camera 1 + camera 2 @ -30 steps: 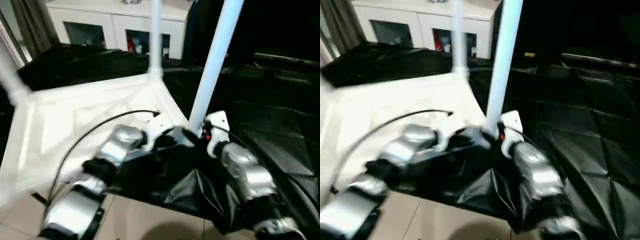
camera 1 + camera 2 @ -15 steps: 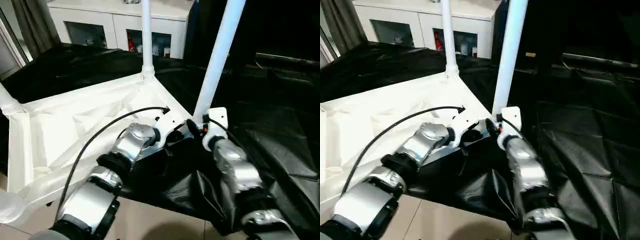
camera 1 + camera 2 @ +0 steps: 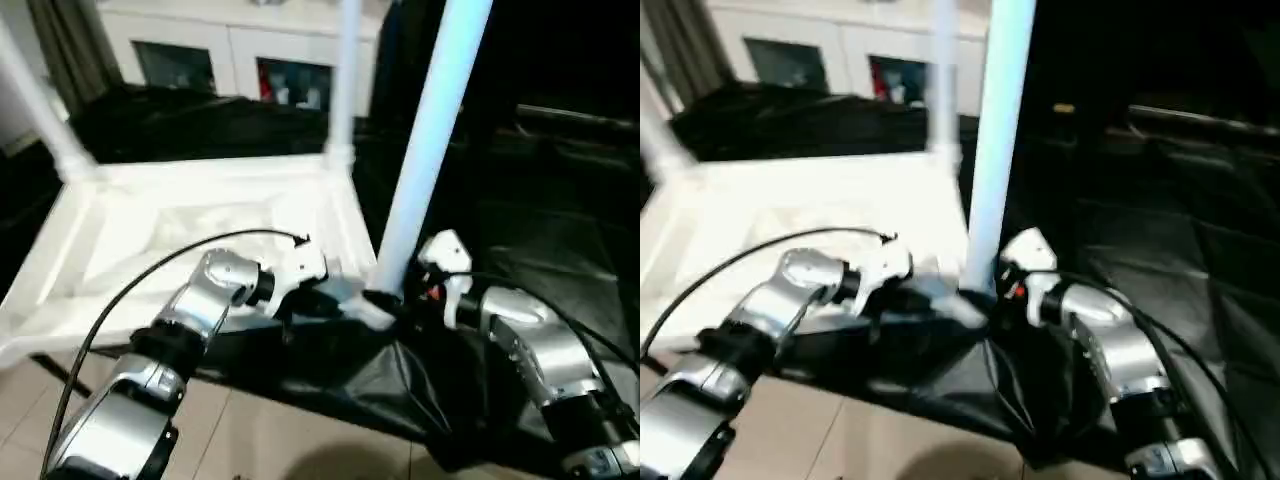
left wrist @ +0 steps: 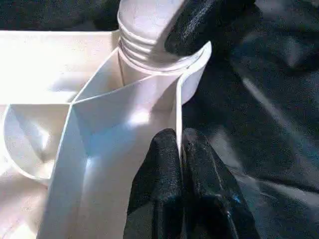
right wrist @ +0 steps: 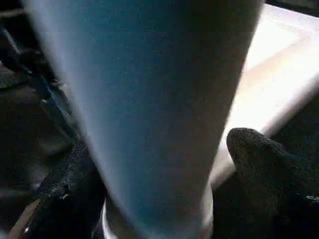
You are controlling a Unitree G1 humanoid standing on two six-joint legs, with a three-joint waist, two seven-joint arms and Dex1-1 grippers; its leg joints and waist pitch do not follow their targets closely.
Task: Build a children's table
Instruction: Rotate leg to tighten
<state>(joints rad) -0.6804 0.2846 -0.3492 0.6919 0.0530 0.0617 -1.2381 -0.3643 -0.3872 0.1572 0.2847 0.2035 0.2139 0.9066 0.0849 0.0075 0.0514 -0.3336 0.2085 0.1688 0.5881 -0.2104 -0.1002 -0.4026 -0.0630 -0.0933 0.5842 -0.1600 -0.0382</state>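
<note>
The children's table lies upside down, its white ribbed top (image 3: 200,215) on the black-draped table. Three of its legs stand upright: the near one (image 3: 425,150), one at the back (image 3: 348,80), and one at the left (image 3: 40,100). My left gripper (image 4: 179,149) is shut on the top's thin rim wall, just beside the near corner socket (image 4: 154,55). My right gripper (image 3: 395,300) is at the base of the near leg (image 5: 149,99). It is open, its fingers (image 5: 259,159) either side of the tube, and one stands a little off it.
The black-draped table (image 3: 540,200) stretches to the right and back. A white cabinet with glass doors (image 3: 230,60) stands behind. Pale floor tiles (image 3: 260,440) lie below the table's near edge. A black cable (image 3: 150,280) loops over my left forearm.
The upside-down table has shifted and turned. My right gripper's fingers have loosened around the near leg's base. The left gripper stays pinched on the rim.
</note>
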